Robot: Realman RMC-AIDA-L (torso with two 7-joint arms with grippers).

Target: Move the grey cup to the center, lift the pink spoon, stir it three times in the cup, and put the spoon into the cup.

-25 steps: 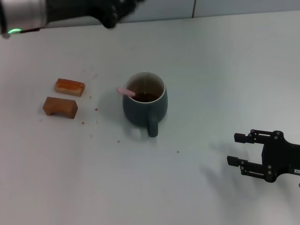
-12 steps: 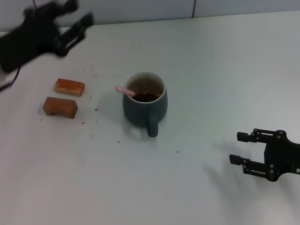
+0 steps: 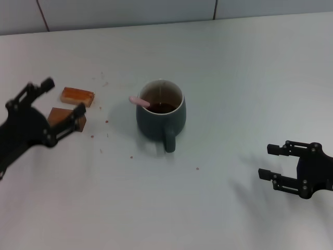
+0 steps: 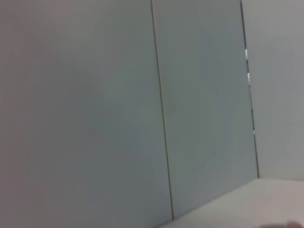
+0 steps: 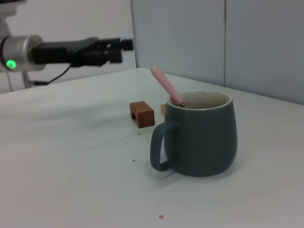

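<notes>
The grey cup [image 3: 161, 113] stands upright in the middle of the table, handle toward me, with brown liquid inside. The pink spoon [image 3: 139, 101] rests in the cup, its handle leaning out over the left rim. In the right wrist view the cup [image 5: 204, 135] and the spoon [image 5: 166, 85] show side on. My left gripper [image 3: 66, 95] is open and empty, hovering at the left over the brown blocks. My right gripper [image 3: 268, 161] is open and empty, low at the front right, well away from the cup.
Two brown blocks lie left of the cup: one farther back [image 3: 77, 96], one nearer [image 3: 70, 119] partly hidden by my left gripper. Crumbs dot the table around them. The left wrist view shows grey wall panels [image 4: 95, 109] and a strip of white table.
My left arm has swung from the back left corner down and forward to hover over the brown blocks. My right gripper has drifted slightly right. The cup and spoon have not moved.
</notes>
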